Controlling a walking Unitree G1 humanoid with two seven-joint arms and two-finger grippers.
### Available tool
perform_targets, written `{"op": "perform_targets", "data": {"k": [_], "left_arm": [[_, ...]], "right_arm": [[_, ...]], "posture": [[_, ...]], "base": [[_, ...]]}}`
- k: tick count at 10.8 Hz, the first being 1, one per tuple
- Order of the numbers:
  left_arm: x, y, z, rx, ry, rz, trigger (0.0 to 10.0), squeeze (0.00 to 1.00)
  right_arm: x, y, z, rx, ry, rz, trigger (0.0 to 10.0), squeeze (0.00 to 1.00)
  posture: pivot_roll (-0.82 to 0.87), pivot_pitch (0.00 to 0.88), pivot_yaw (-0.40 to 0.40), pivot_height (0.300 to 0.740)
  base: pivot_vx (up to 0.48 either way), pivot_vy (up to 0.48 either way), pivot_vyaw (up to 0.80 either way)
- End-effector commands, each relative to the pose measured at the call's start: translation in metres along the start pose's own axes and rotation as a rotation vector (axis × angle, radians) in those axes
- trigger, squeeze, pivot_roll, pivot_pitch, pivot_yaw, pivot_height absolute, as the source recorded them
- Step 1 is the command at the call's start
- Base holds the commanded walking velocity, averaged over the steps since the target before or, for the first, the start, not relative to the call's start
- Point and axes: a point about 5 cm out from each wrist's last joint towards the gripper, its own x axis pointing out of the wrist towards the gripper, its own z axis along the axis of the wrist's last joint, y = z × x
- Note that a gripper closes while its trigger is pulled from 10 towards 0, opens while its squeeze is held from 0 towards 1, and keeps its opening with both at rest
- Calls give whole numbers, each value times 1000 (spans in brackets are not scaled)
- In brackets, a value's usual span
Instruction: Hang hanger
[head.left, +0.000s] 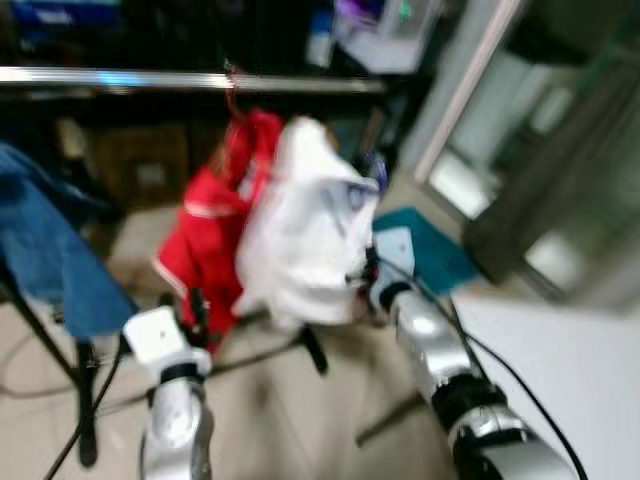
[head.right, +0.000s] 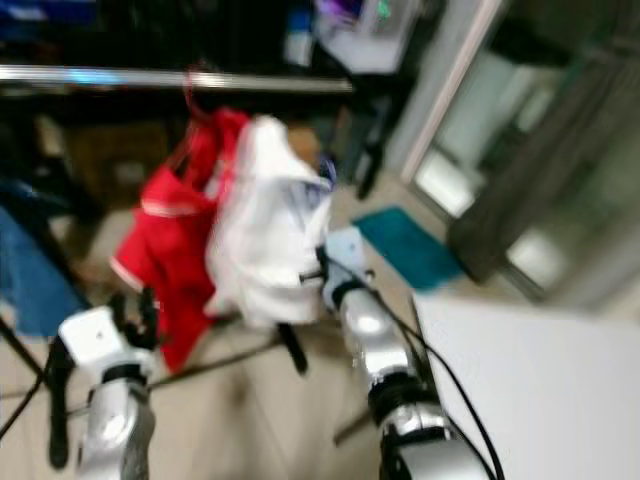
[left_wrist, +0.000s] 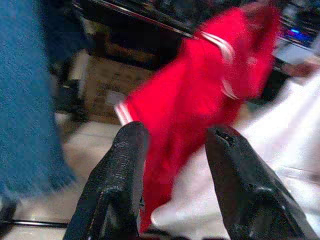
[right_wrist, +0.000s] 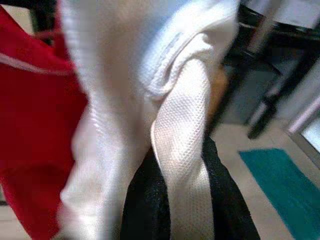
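Observation:
The views are blurred. A red garment (head.left: 210, 230) hangs from a red hanger hook (head.left: 232, 95) on a silver rail (head.left: 200, 80). Beside it, on its right, a white garment (head.left: 310, 230) bunches up below the rail. My right gripper (head.left: 365, 275) is shut on a fold of that white garment (right_wrist: 180, 150), with cloth pinched between the black fingers (right_wrist: 145, 205). Whether a hanger is inside the white garment is hidden. My left gripper (head.left: 195, 305) is open just below and in front of the red garment (left_wrist: 200, 100), with nothing between its fingers (left_wrist: 125, 170).
A blue cloth (head.left: 50, 250) hangs on a black stand (head.left: 85, 400) at the left. A teal mat (head.left: 430, 245) lies on the floor to the right. A white surface (head.left: 560, 360) fills the lower right. A cardboard box (left_wrist: 115, 85) stands under the rail.

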Motion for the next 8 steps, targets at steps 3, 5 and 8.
{"op": "perform_targets", "data": {"k": [3,5,8], "left_arm": [[-1,1,-1,4,10,6,10000,0],[-1,0,-1,2,11,3,10000,0],[-3,0,-2,1,16,1,10000,0]], "right_arm": [[3,-8,-2,-42,72,-60,10000,0],[6,0,-2,-53,105,-31,10000,0],[14,-5,17,-80,53,-70,10000,0]], "posture": [[241,57,-183,740],[238,56,-184,740],[241,60,-187,740]], "base": [[461,0,0],[461,0,0],[463,0,0]]}}
